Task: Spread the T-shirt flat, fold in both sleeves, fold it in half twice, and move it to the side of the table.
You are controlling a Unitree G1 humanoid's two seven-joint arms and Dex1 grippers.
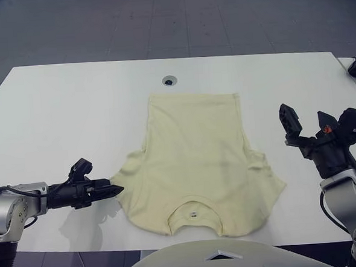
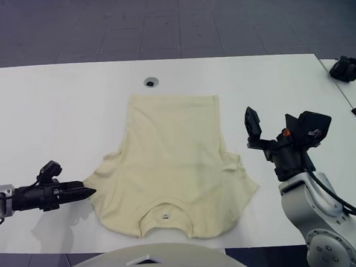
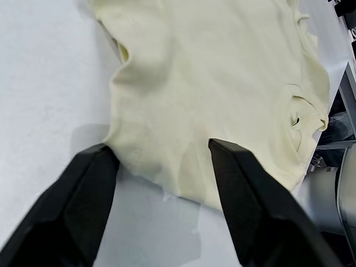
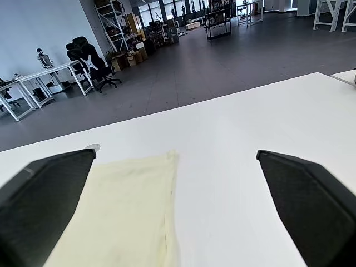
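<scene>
Fingers [image 3: 83,206] of the left gripper [image 1: 115,189] are about half open. They sit low over the white surface [image 1: 56,117], right at the edge of the T-shirt's left sleeve [image 1: 129,173]. One tip is at the sleeve's edge and the other is over the cloth. I cannot tell if they touch it.

The pale yellow T-shirt [image 1: 194,156] lies in the middle of the surface. Its collar [image 1: 194,214] is close to the robot, near the front edge. Its bottom hem [image 1: 194,96] points away. The left sleeve lies fairly flat. The right sleeve [image 1: 262,167] is bunched and wrinkled.

The right gripper [image 1: 320,128] is up in the air, just to the right of the shirt and not touching it. Its fingers [image 4: 44,189] are wide apart, with nothing between them.

Farther back, just past the hem, is a small round hole [image 1: 169,81] in the surface. A black thing [image 2: 346,69] sits on another table at the far right. Behind it all is grey floor [image 1: 159,19].
</scene>
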